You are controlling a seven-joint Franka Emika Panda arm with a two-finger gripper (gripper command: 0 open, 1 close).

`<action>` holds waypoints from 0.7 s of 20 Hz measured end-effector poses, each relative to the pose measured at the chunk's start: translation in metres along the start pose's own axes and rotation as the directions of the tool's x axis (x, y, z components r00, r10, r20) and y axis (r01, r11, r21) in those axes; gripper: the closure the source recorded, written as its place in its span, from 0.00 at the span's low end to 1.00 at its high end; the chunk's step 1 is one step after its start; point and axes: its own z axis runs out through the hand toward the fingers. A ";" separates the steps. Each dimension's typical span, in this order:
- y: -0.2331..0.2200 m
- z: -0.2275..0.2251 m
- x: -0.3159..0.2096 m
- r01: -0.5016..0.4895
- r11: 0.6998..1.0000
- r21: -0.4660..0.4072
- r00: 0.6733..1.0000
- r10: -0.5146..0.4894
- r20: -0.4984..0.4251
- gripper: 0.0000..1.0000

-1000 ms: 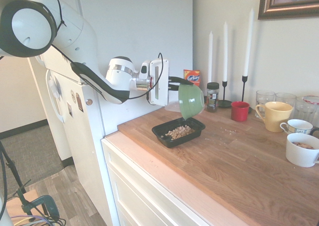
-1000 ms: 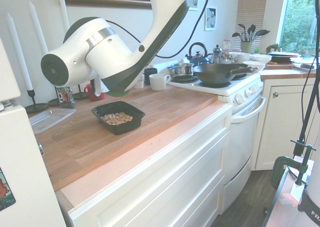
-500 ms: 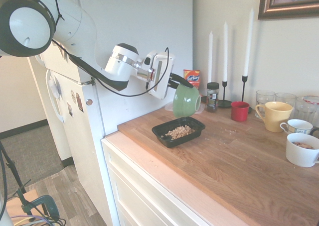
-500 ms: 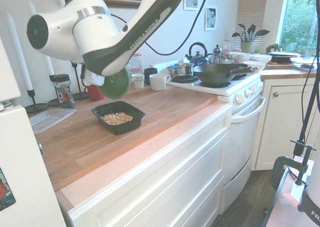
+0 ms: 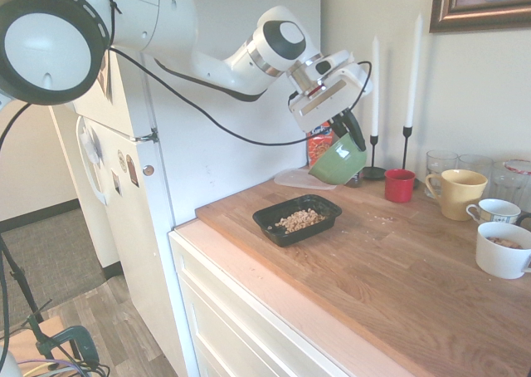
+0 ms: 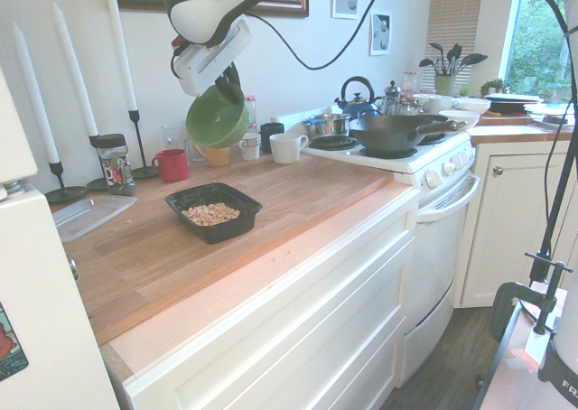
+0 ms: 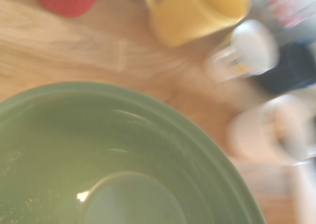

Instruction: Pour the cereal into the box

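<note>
The cereal lies as a small tan heap inside the black box on the wooden counter. High above the counter and behind the box, my gripper is shut on the rim of a green bowl. The bowl hangs tilted. In the wrist view the green bowl fills most of the picture and its inside looks empty.
A red cup, a yellow mug, white mugs, glasses, a spice jar and tall white candles stand along the wall. A clear flat container lies left of the box. A stove adjoins the counter.
The arm has swung away from the box toward the wall, carrying the green bowl, which has turned from tipped over the box toward upright. The cereal heap stays in the box.
</note>
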 end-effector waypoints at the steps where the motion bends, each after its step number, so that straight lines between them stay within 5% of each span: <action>1: 0.005 0.009 0.008 -0.012 0.999 0.034 0.998 0.010 0.056 1.00; 5: 0.027 0.047 0.032 -0.090 0.985 0.147 0.959 0.045 0.281 1.00; 9: 0.064 0.091 0.049 -0.228 0.951 0.209 0.869 0.103 0.484 1.00; 14: 0.105 0.137 0.066 -0.342 0.920 0.188 0.808 0.186 0.558 1.00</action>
